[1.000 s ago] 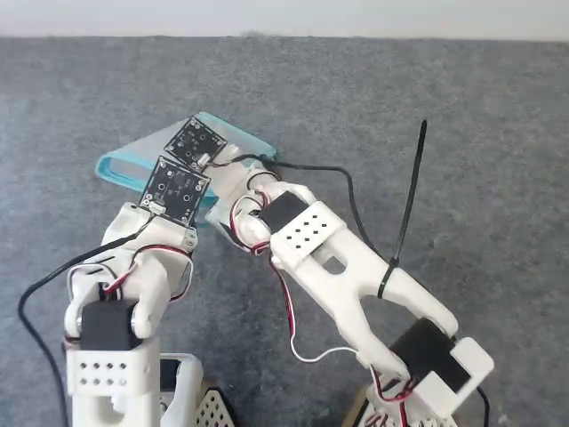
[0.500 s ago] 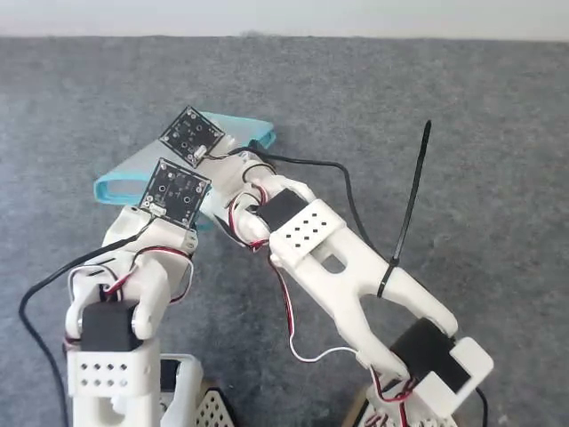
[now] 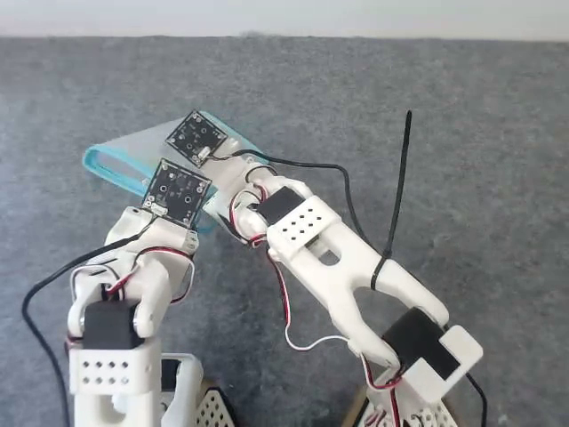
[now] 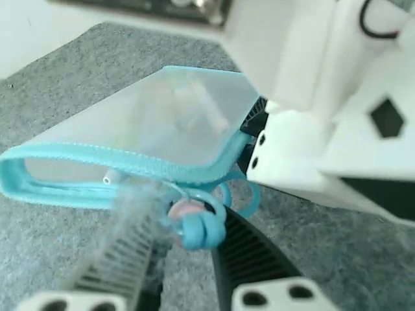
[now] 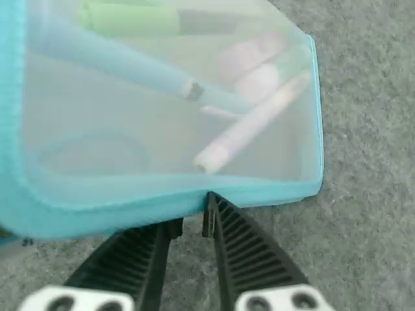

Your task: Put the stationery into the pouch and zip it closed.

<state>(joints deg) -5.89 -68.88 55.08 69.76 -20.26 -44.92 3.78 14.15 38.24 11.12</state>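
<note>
The translucent soft plastic pouch with turquoise zip trim (image 5: 162, 142) is held up at its near edge over the grey, carpet-textured counter (image 3: 444, 89), under both wrists. Through its wall show a green marker (image 5: 130, 19), a blue pen (image 5: 110, 58) and a cream stick (image 5: 253, 123), so the stationery looks to be inside. The zipped mouth gapes in the left wrist view, so closing appears not yet done.

The left end effector (image 4: 188, 217) has its fingers drawn in close on the turquoise ring pull (image 4: 201, 225) at the mouth's end. The right end effector (image 5: 191, 217) is nearly closed, pinching the pouch's trimmed edge between its ribbed fingers.

The pouch is likely light, floppy and slick. It will buckle and slide if the pull is dragged alone, so one corner of the stiffer trim wants holding taut while the ring is drawn along the zip
</note>
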